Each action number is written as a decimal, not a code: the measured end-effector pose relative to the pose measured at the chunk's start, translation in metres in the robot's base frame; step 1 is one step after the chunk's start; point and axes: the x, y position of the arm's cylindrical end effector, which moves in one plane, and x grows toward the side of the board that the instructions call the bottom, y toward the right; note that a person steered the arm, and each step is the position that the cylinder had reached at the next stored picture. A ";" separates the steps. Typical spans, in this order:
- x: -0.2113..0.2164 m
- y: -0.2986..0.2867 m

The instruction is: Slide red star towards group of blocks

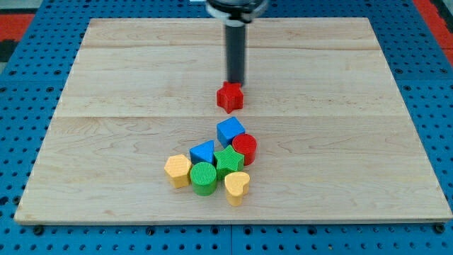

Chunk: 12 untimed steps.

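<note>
The red star lies on the wooden board a little above the middle. My tip stands right behind it, at its top edge, seeming to touch it. Below the star sits the group of blocks: a blue cube, a red cylinder, a blue triangular block, a green star, a green cylinder, a yellow pentagon-like block and a yellow heart. A gap of bare board separates the red star from the blue cube.
The wooden board rests on a blue pegboard surface that shows on all sides. The arm's dark mount shows at the view's top middle.
</note>
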 end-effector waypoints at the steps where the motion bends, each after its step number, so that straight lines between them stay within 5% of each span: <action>1: 0.042 0.044; 2: -0.003 0.045; 3: 0.004 0.004; 4: 0.061 -0.043; 7: -0.013 -0.095; 9: 0.042 -0.129; 11: 0.050 -0.194; 12: 0.078 -0.110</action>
